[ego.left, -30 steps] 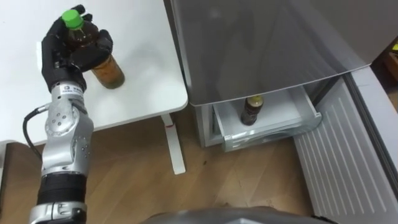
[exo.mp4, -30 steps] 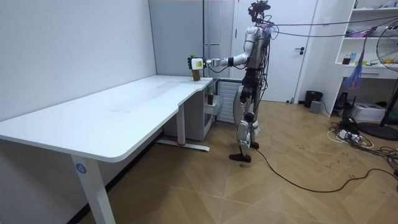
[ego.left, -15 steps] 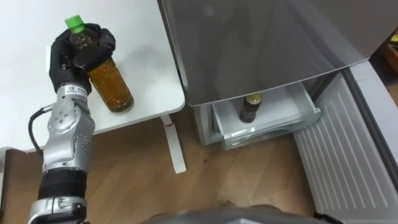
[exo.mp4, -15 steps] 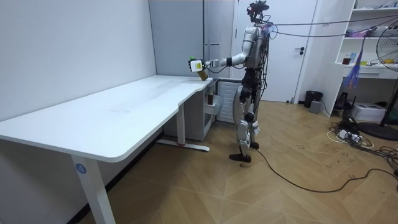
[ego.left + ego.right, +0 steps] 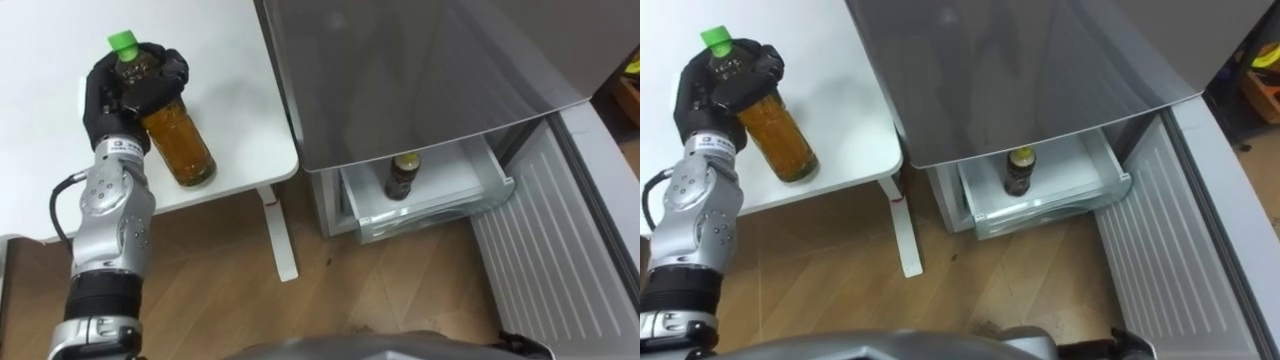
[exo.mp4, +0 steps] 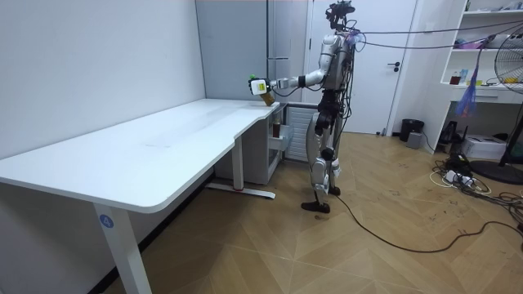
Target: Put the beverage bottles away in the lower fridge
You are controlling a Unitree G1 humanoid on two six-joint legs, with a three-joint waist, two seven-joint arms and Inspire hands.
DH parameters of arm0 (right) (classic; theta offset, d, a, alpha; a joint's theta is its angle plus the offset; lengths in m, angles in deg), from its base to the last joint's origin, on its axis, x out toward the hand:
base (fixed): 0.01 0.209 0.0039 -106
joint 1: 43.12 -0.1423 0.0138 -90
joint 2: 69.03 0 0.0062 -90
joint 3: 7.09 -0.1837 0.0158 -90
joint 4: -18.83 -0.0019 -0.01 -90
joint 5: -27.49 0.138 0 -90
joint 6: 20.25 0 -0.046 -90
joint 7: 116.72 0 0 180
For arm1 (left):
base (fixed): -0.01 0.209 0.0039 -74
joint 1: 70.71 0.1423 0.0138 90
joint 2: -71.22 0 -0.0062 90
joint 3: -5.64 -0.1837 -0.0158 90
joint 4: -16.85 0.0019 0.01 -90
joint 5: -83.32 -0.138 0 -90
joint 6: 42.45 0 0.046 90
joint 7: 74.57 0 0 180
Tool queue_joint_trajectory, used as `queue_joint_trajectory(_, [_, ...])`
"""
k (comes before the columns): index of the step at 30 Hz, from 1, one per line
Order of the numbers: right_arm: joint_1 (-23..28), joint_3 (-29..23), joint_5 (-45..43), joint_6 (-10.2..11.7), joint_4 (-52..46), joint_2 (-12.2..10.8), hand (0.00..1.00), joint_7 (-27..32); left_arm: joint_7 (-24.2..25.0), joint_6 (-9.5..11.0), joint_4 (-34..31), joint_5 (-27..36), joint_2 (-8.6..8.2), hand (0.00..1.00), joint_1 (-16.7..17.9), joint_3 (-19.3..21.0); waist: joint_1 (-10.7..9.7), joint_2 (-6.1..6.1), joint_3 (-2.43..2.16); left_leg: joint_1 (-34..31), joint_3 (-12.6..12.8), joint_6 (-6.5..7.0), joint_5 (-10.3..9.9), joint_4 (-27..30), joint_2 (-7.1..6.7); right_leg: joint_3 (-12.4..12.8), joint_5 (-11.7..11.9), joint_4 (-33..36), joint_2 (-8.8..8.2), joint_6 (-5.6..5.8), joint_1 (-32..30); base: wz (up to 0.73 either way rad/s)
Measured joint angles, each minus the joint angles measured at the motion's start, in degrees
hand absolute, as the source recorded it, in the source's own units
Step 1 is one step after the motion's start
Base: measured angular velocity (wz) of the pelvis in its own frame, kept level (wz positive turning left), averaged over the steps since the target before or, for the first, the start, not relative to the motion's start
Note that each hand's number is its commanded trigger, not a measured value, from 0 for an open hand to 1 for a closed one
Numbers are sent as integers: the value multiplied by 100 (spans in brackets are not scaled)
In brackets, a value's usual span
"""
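We see the left hand (image 5: 125,85) wrapped tight round the green-capped tea bottle (image 5: 182,148), tilted above the table (image 5: 245,110) corner nearest the fridge (image 5: 420,70). A small dark bottle (image 5: 402,176) stands upright in the open lower drawer (image 5: 435,212).

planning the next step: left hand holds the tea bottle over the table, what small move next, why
Probably carry the tea bottle right toward the open drawer: the left hand has fingers curled round it, and there is room beside the dark bottle.
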Motion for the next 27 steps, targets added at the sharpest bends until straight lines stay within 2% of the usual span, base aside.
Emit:
queue_joint_trajectory(3, [-58, 177, -30, 33, -268, -92, 0, -150, -3, 0, -96, -14, -15, 100, 1, -121, 35, -9, 3, -16, 2, 0, 0, 1, 3, -8, 0, 7, 0, 0, -15, 0])
queue_joint_trajectory(7, [-58, 489, -72, 32, -716, -205, 0, -389, 47, -40, -462, -73, -257, 100, 36, -385, 298, -34, 4, -61, -3, 0, 0, 3, 5, -5, 3, 7, 2, -5, -23, 1])
queue_joint_trajectory(9, [-80, 703, -109, 33, -949, -222, 0, -478, 66, -80, -821, -63, -265, 100, 154, -553, 351, -34, 4, -103, -25, 0, -1, 40, 2, -35, 4, 8, 1, -6, -30, 10])
queue_joint_trajectory(14, [-5, 1263, -132, 37, -1797, -272, 0, -601, 231, -82, -1511, 19, -308, 100, 421, -996, 493, -34, 4, -144, -136, -1, 0, 75, 0, -293, 4, 9, -4, -6, 30, 17])
queue_joint_trajectory(17, [13, 1428, -307, 32, -2217, -328, 0, -757, 277, -89, -1658, 17, -385, 100, 549, -1060, 613, -40, 5, -144, -134, -1, 1, 84, 1, -309, 4, 12, -4, -5, 36, 3])
queue_joint_trajectory(19, [11, 1552, -404, 41, -2423, -345, 0, -868, 305, -89, -1768, 15, -385, 100, 629, -1090, 629, -64, 10, -149, -136, -1, 1, 91, 0, -310, 4, 12, -4, -6, 39, 2])
queue_joint_trajectory(22, [13, 1685, -406, 44, -2595, -368, 0, -1066, 380, -88, -1832, 17, -385, 100, 644, -1096, 767, -114, 6, -188, -165, -1, 1, 136, -2, -339, 4, 11, -4, -6, 42, 6])
queue_joint_trajectory(27, [88, 1795, -415, 45, -2938, -374, 0, -1399, 587, -87, -1834, 125, -390, 100, 792, -1134, 810, -132, 14, -209, -276, -1, 0, 188, -17, -405, 4, 4, 0, -6, 99, 11])
